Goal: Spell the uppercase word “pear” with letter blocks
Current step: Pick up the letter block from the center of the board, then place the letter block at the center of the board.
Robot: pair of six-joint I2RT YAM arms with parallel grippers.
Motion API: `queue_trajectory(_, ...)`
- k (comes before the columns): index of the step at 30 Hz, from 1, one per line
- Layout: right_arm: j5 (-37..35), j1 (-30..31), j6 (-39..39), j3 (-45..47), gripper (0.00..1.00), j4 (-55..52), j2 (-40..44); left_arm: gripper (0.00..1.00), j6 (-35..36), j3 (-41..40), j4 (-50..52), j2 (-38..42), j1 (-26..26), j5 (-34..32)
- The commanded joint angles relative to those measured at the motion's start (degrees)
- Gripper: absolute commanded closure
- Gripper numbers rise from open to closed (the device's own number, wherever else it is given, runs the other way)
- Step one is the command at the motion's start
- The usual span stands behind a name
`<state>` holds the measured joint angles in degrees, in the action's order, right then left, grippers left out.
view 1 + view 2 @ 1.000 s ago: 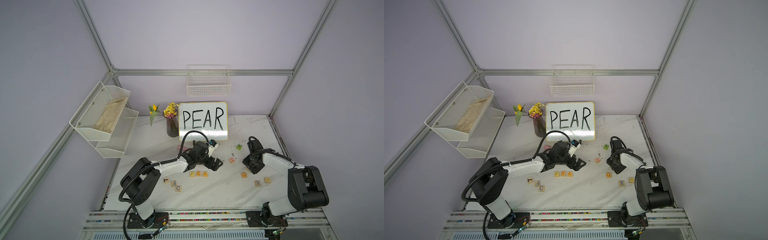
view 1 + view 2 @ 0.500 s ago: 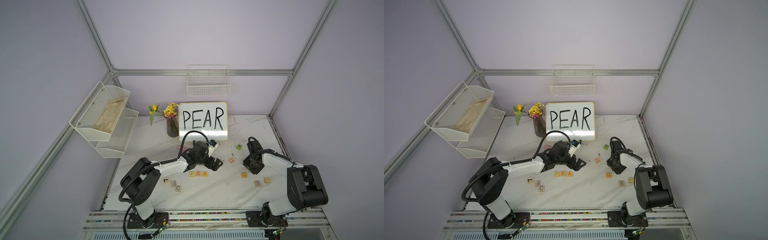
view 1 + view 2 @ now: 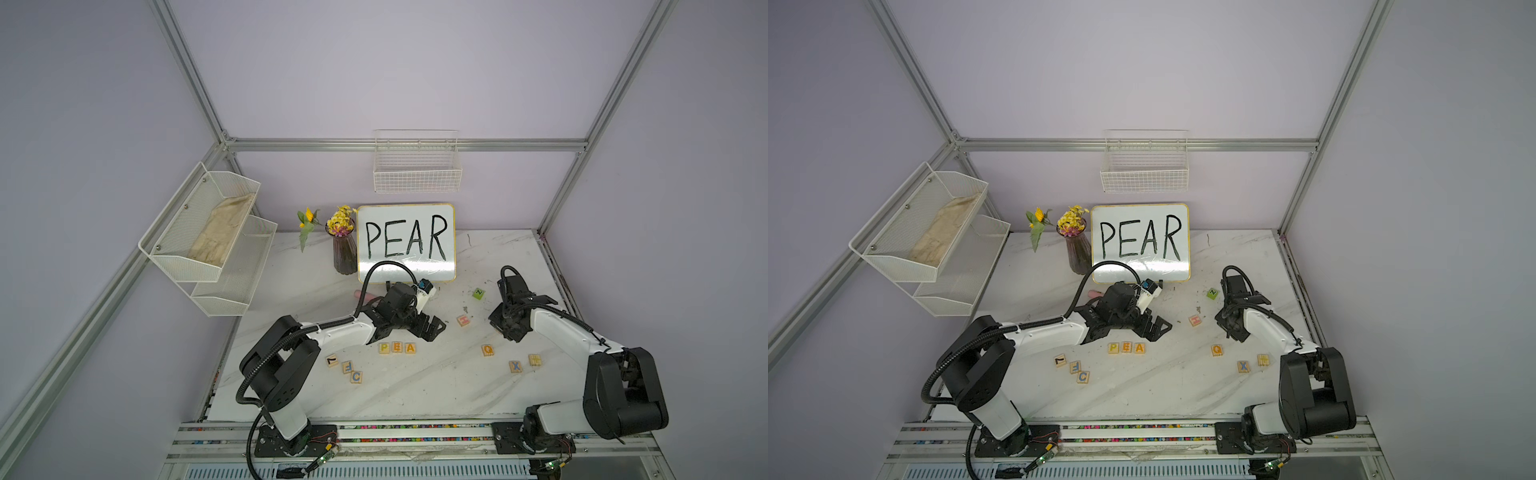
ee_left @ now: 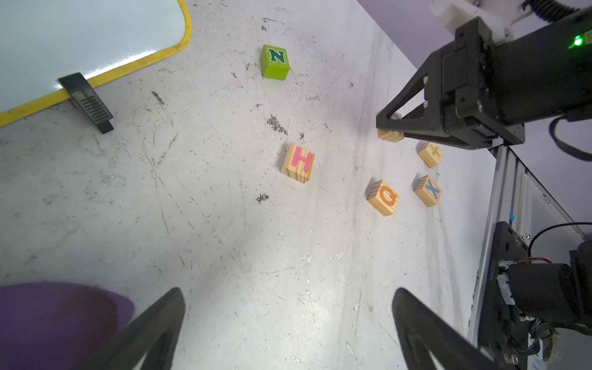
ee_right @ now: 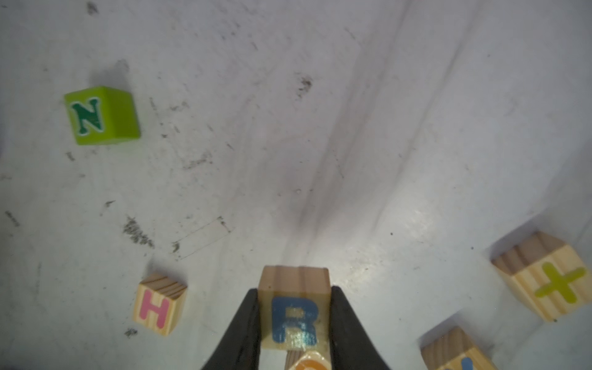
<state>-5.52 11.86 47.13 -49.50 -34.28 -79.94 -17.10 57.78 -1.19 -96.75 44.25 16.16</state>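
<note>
On the marble table point(image 3: 415, 386), the right gripper point(image 5: 294, 290) is pinching the R block point(image 5: 296, 320). Lifting straight looks wisest, landing flush beside the A block point(image 3: 410, 348); the left gripper point(image 4: 288, 293) is gaping, empty.

Right of A point(image 3: 410, 347) I have bare bench point(image 3: 446, 368), open as far as Q point(image 3: 487, 350). My left fingers point(image 4: 163, 307), spread wide, hang just behind that slot and crowd it from the rear. From R point(image 5: 294, 317), clamped in my right fingers point(image 5: 243, 326), the way across runs between H point(image 3: 463, 320) and Q, which stand apart. In front of the row the bench is open.
</note>
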Motion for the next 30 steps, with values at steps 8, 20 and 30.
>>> queue_trajectory(8,0.07,16.72,-9.47,-5.94,0.67,3.34,-3.33,0.0,-3.17,-5.69,-1.88,11.61,-0.39,-5.13)
queue_trajectory(20,2.23,28.72,-13.38,-8.48,0.67,5.93,-11.89,0.0,-8.17,-20.08,0.25,28.55,-0.39,-13.37)
queue_trajectory(30,5.21,33.04,-17.33,-11.15,0.67,4.73,-18.26,0.0,-9.88,-24.82,2.36,35.21,-0.39,-17.0)
